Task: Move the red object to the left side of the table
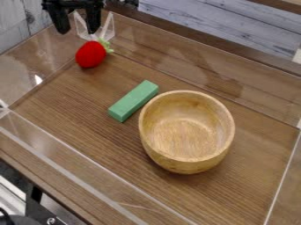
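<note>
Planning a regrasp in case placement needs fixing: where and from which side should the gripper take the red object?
Grip the red object across its round middle, coming straight down from above. It sits free on the table, apart from the green block, but near the acrylic wall, so side approaches look cramped. The open gripper hangs above it.
</note>
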Robot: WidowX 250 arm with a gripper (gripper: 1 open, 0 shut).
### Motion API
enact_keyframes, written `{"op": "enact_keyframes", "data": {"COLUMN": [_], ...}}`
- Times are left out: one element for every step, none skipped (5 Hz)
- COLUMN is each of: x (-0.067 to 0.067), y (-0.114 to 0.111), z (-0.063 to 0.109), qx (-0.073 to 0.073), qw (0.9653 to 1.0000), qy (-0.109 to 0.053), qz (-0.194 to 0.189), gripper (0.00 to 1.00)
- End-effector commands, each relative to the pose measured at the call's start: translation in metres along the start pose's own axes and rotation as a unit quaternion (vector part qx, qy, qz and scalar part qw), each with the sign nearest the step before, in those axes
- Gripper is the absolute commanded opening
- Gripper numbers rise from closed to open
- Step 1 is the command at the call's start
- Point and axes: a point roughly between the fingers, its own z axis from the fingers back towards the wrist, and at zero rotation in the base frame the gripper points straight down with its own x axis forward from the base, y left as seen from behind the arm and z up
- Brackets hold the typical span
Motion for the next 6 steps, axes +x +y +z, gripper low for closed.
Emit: {"op": "enact_keyframes", "data": {"x": [-0.009, -0.01, -0.008, -0.006, 0.003, 0.013], "y": [-0.015, -0.023, -0.031, -0.036, -0.042, -0.049], "z": [0.045, 0.053, 0.058, 0.059, 0.052, 0.045], "qx": [0.001, -0.005, -0.01, -0.011, -0.008, -0.005], "qw": [0.9985, 0.9984, 0.9984, 0.9985, 0.9986, 0.9987], "qy": [-0.053, -0.053, -0.052, -0.048, -0.046, -0.043], "qz": [-0.013, -0.018, -0.021, -0.022, -0.023, -0.024], "gripper": [1.0, 1.0, 1.0, 1.0, 0.0, 0.0]}}
